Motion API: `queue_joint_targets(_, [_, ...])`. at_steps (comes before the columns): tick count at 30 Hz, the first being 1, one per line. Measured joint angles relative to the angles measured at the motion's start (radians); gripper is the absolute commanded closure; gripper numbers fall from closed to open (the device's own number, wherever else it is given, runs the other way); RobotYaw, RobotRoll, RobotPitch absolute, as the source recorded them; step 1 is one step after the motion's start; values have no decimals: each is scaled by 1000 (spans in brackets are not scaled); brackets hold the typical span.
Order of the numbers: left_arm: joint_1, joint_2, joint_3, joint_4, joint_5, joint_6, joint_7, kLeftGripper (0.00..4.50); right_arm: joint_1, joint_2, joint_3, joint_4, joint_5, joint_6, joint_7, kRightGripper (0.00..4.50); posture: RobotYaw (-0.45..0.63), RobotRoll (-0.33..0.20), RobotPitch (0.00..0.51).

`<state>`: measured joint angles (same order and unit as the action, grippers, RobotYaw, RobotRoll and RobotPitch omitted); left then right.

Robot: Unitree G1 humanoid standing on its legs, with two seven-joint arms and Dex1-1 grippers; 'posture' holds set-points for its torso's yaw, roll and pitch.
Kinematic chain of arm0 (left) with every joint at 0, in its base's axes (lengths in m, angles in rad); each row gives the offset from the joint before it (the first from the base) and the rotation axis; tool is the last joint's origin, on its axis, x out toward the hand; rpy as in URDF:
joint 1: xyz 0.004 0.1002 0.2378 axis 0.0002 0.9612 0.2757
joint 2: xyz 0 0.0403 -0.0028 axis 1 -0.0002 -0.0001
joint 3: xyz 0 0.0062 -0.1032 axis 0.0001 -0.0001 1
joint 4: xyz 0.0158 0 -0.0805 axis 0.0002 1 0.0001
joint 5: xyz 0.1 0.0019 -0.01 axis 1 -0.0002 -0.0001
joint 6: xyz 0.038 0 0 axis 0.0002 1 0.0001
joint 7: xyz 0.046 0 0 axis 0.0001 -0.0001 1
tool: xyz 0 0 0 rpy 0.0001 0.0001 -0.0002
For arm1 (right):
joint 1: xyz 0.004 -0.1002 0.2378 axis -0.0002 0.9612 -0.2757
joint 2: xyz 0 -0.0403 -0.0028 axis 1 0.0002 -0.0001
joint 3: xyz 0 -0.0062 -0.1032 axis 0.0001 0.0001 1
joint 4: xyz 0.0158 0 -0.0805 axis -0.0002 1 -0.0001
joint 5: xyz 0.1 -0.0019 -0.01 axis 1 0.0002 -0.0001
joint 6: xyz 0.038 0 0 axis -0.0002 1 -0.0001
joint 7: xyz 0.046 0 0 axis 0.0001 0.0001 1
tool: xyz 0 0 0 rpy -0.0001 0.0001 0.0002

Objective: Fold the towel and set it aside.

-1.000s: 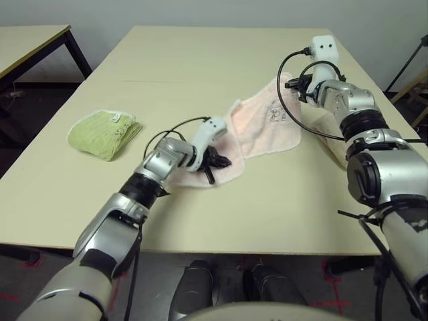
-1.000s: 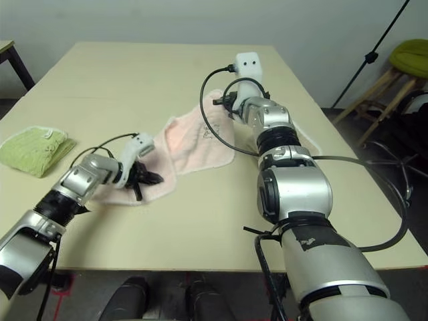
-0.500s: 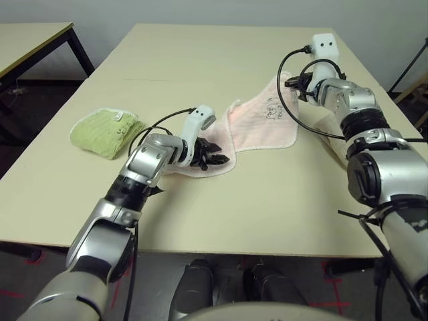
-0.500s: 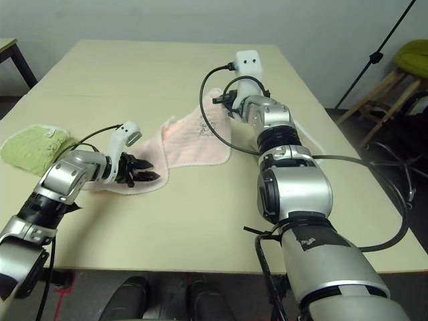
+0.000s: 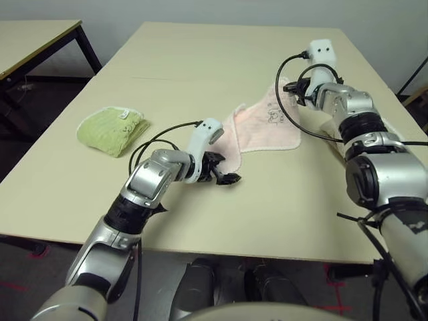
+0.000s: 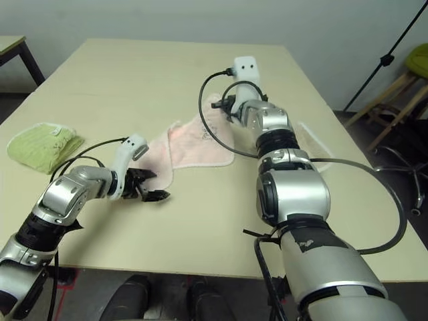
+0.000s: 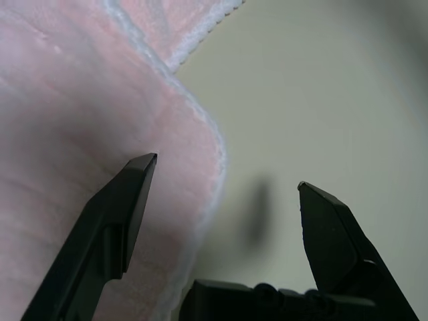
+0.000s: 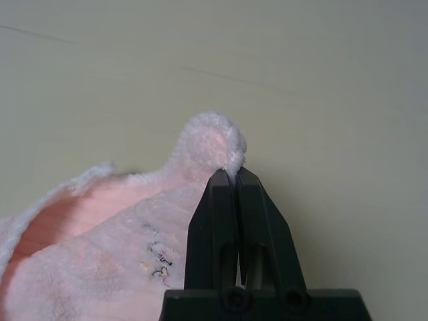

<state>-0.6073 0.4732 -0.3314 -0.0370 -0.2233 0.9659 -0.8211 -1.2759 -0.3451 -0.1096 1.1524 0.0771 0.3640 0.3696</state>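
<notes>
I count one pink towel (image 5: 261,127), one green towel (image 5: 112,130). Right end effector (image 5: 296,87) pinching pink corner; left end effector (image 5: 226,175) spread beside its near edge.

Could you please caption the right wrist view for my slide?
Right gripper pinching a corner of the pink towel above the table.

Big pale beige laminate table (image 5: 200,60) takes up most of the room, plain light grey wall (image 6: 200,20) right behind it. Second beige table with black metal legs (image 5: 40,37) off left. Wooden stool with lime-green cushion (image 6: 411,63) and black stand pole (image 6: 381,63) on the right. Dark floor (image 5: 27,107).
</notes>
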Motion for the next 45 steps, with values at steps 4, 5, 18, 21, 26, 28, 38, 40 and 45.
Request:
queue_joint_targets(4, [0, -13, -37, 2, -3, 7, -15, 48, 0, 4, -3, 1, 0, -3, -13, 4500, 95, 0, 65])
queue_joint_targets(5, [0, -17, -39, 2, -5, 11, -16, 48, 0, 8, -4, 1, 0, -3, -14, 4500, 89, 0, 67])
queue_joint_targets(18, [-41, -24, -65, 114, 41, -41, 4, 48, 0, 20, -38, 0, 5, -11, -24, 4500, 67, 0, 53])
queue_joint_targets(21, [-42, -22, -64, 123, 48, -54, 7, 48, 0, 20, -40, -2, 5, -11, -24, 4500, 72, 0, 62])
queue_joint_targets(26, [-30, -6, -55, 110, 54, -55, 10, 48, 0, 19, -41, -15, 5, -9, -16, 4500, 89, 0, 83])
queue_joint_targets(28, [-14, 1, -50, 85, 55, -50, 15, 48, 1, 16, -41, -29, 5, 1, -7, 4500, 98, 0, 90])
queue_joint_targets(38, [44, 4, -35, 15, 80, -65, 87, 48, 19, -28, -34, -108, 4, 85, 39, 4500, 132, 0, 105])
queue_joint_targets(40, [44, -15, -33, 21, 82, -71, 103, 48, 24, -31, -29, -126, 3, 96, 46, 4500, 132, 0, 104])
queue_joint_targets(45, [39, -35, -42, 44, 92, -92, 107, 48, 35, -33, -25, -144, 3, 107, 48, 4500, 125, 0, 100])
